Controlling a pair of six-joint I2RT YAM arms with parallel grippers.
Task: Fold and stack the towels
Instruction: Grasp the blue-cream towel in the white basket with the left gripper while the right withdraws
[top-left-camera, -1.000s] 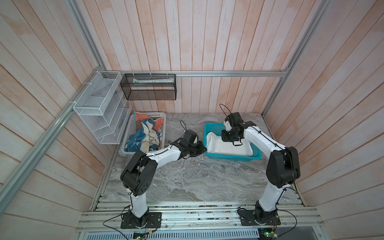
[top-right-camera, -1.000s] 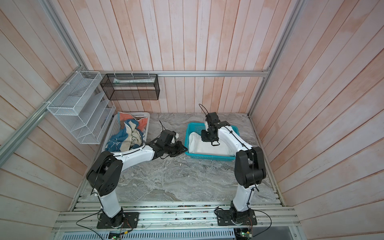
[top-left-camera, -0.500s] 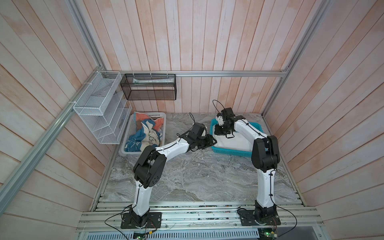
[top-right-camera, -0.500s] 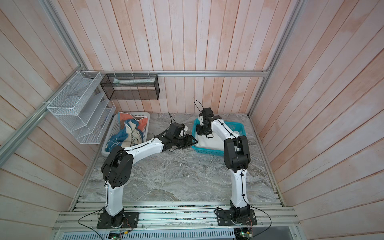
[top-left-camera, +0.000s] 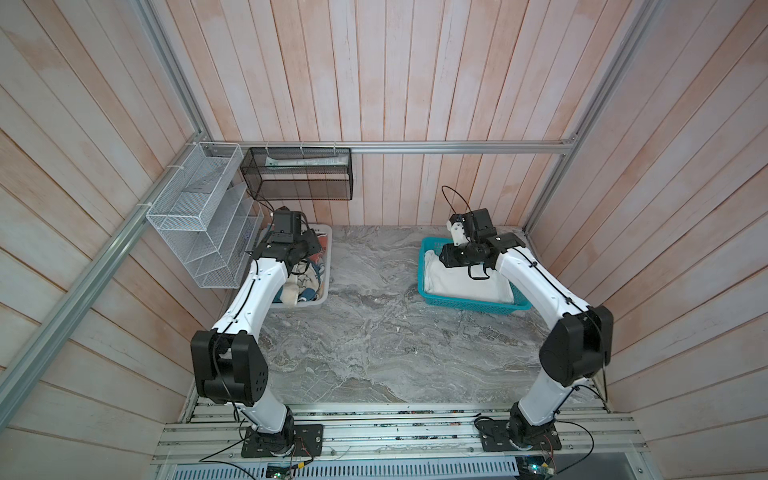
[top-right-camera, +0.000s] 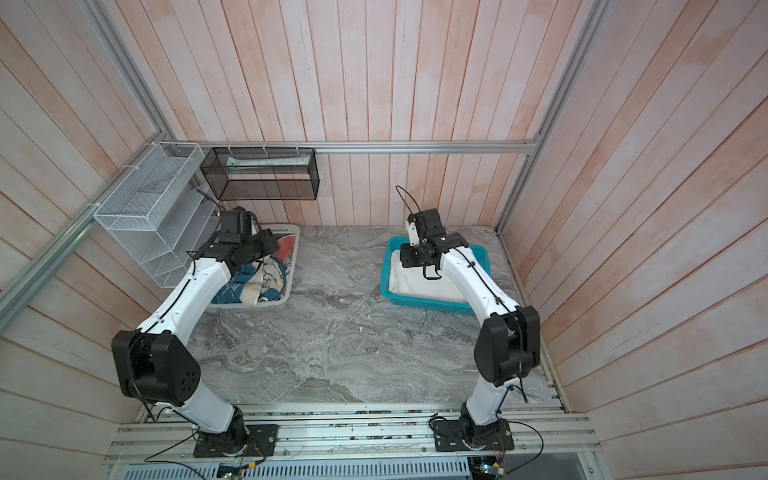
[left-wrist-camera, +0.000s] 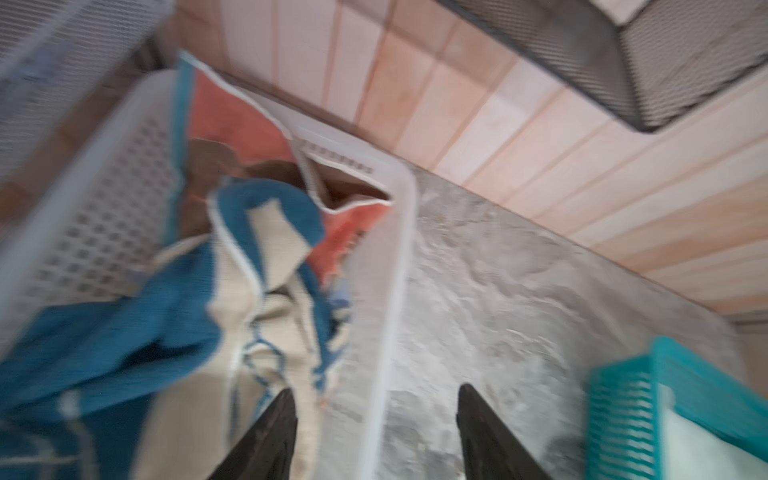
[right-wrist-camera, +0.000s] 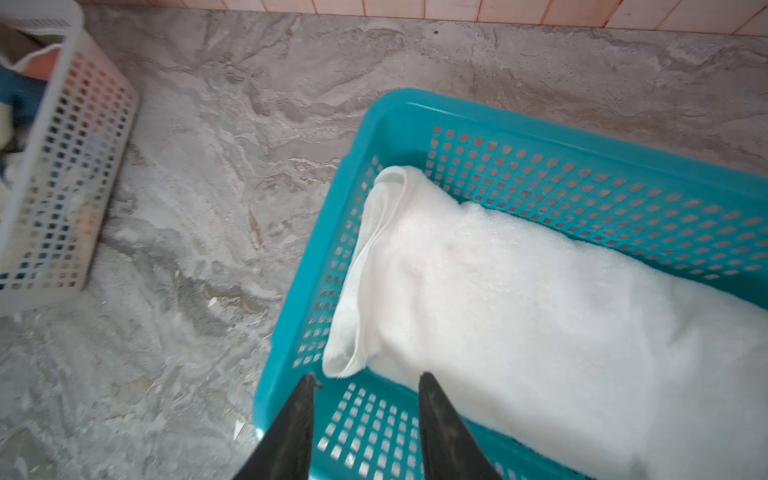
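Note:
A folded white towel (right-wrist-camera: 519, 311) lies in the teal basket (right-wrist-camera: 540, 133), seen in both top views (top-left-camera: 457, 284) (top-right-camera: 415, 284). My right gripper (right-wrist-camera: 369, 378) hangs open just above the basket's near corner, with nothing between its fingers. Crumpled towels fill the white basket (left-wrist-camera: 399, 249): a coral-orange one (left-wrist-camera: 232, 112) at the back and blue and cream ones (left-wrist-camera: 145, 324) in front. Over this basket's inner edge my left gripper (left-wrist-camera: 376, 395) is open and empty. In a top view it sits over the towels (top-right-camera: 266, 278).
The grey marble tabletop (top-left-camera: 374, 324) stretches between the two baskets. A white wire rack (top-left-camera: 199, 220) hangs on the left wall, close to my left arm. On the back wall is a black mesh basket (top-left-camera: 297, 174).
My left arm has swung from the teal basket's left edge back over the white basket. Both grippers have opened. The right gripper has stayed over the teal basket, where the white towel lies free.

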